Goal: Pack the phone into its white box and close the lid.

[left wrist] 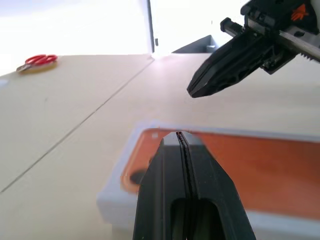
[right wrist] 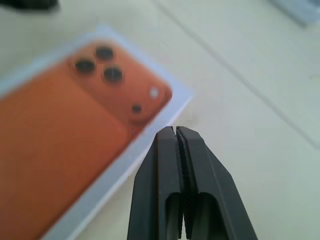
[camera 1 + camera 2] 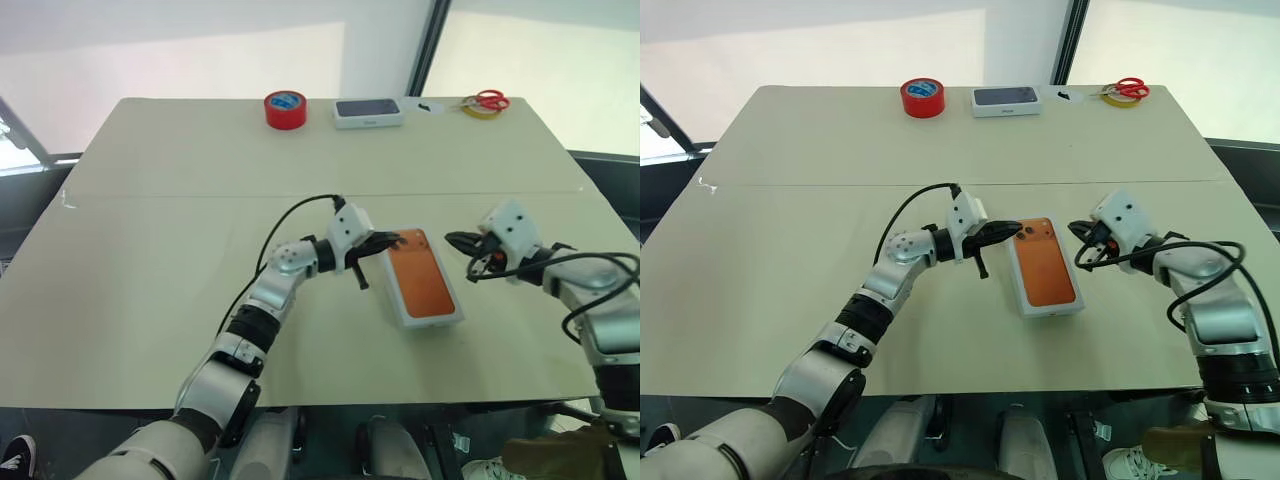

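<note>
An orange phone (image 3: 420, 280) is pictured back-up on the closed white box (image 3: 432, 322) at the middle of the table, its camera lenses (image 2: 100, 65) at the far end. My left gripper (image 3: 395, 240) is shut and empty, pointing across at the box's far left corner and hovering just over it. My right gripper (image 3: 452, 239) is also shut and empty. It hangs a little to the right of the box's far right corner, pointing toward it. The two tips face each other across the box's far end. The lid is on the box.
Along the table's far edge stand a red tape roll (image 3: 285, 109), a sealed white box with a dark phone picture (image 3: 368, 111) and red-handled scissors on a yellow roll (image 3: 487, 102). A seam crosses the table behind the box.
</note>
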Action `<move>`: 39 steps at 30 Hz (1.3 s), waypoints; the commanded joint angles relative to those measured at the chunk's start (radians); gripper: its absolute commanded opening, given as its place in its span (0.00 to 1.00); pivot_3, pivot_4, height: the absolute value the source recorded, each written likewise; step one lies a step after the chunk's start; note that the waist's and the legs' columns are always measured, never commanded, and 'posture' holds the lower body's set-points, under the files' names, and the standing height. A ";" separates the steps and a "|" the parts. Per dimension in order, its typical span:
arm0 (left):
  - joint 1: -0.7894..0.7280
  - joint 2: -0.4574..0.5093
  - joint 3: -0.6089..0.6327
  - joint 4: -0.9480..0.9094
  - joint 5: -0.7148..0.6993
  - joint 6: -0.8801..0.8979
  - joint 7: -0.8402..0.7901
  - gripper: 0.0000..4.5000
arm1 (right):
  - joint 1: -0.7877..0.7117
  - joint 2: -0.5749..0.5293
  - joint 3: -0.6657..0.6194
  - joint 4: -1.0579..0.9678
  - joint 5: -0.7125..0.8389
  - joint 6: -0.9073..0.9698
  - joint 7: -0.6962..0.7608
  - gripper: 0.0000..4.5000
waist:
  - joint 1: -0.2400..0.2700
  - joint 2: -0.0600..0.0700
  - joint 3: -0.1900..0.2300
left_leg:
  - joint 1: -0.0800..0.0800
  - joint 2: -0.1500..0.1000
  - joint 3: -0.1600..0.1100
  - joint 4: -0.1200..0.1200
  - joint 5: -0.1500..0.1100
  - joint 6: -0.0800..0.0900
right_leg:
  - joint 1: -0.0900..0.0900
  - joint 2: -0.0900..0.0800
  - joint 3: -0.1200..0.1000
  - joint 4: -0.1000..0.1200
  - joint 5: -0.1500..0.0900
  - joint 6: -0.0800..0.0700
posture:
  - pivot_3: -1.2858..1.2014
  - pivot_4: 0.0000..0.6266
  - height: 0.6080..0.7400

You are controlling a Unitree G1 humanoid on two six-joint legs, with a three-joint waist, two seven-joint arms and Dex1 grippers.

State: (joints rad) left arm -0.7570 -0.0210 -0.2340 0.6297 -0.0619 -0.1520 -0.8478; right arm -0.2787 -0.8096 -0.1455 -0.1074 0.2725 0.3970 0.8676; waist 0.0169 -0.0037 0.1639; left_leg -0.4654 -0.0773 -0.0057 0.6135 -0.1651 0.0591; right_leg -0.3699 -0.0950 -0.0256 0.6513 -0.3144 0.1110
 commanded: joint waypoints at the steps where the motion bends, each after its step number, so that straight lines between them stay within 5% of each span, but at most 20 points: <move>1: -0.018 0.003 -0.063 0.086 0.082 0.017 0.019 0.00 | 0.081 -0.036 0.004 -0.051 -0.002 -0.058 0.062 0.02 | 0.001 0.000 0.000 | 0.001 0.000 0.000 0.000 0.000 0.000 | 0.001 0.000 0.000 0.000 0.000 0.000 | 0.52 0.24 0.99; 9: -0.017 0.024 -0.087 0.152 0.120 0.054 0.023 0.00 | 0.192 -0.036 0.125 -0.097 -0.122 -0.108 0.045 0.02 | -0.003 -0.001 -0.002 | 0.004 0.000 0.000 0.000 -0.001 -0.002 | 0.003 0.000 0.000 0.000 0.000 0.000 | 0.52 0.24 0.99; 12: -0.013 0.029 -0.065 0.148 0.089 0.068 0.000 0.00 | 0.164 -0.018 0.110 -0.095 -0.048 -0.001 0.067 0.02 | -0.005 -0.001 -0.003 | 0.005 0.000 0.000 0.000 -0.001 -0.002 | 0.004 0.000 0.000 0.000 0.000 0.000 | 0.52 0.24 0.99; 15: -0.016 0.026 -0.025 0.118 0.036 0.081 -0.025 0.20 | 0.125 -0.007 0.081 -0.087 0.023 0.074 0.083 0.22 | -0.004 -0.002 -0.003 | 0.005 0.001 0.000 0.000 -0.001 -0.002 | 0.004 0.000 0.000 0.000 0.000 0.000 | 0.52 0.24 0.99; 22: 0.028 0.153 0.103 -0.181 -0.132 0.196 -0.125 0.99 | 0.059 -0.005 -0.024 -0.075 0.161 0.090 0.132 1.00 | -0.003 -0.001 -0.001 | 0.001 0.001 0.000 0.000 -0.001 -0.002 | 0.000 0.000 0.000 0.000 0.000 0.000 | 0.52 0.24 0.99; 30: 0.244 0.459 0.231 -0.533 -0.285 0.445 -0.205 0.99 | 0.076 -0.028 -0.078 -0.130 0.305 0.172 0.201 1.00 | -0.010 0.000 -0.001 | 0.003 0.001 0.000 -0.002 -0.001 -0.002 | 0.001 0.000 0.001 0.000 0.000 0.000 | 0.52 0.24 0.99; 39: 0.481 0.678 0.402 -0.629 -0.342 0.486 -0.198 0.99 | 0.196 -0.127 -0.193 -0.063 0.296 0.126 0.271 1.00 | -0.004 0.001 -0.001 | 0.003 0.000 0.001 -0.004 -0.002 -0.001 | 0.000 -0.001 0.003 -0.002 0.000 -0.001 | 0.52 0.24 0.99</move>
State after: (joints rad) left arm -0.2798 0.6404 0.1247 0.0472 -0.3672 0.3276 -1.0434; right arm -0.0823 -0.9179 -0.2948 -0.1673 0.5617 0.5510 1.1174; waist 0.0126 -0.0030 0.1627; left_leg -0.4622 -0.0770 -0.0052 0.6091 -0.1673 0.0579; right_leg -0.3696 -0.0961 -0.0230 0.6496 -0.3147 0.1101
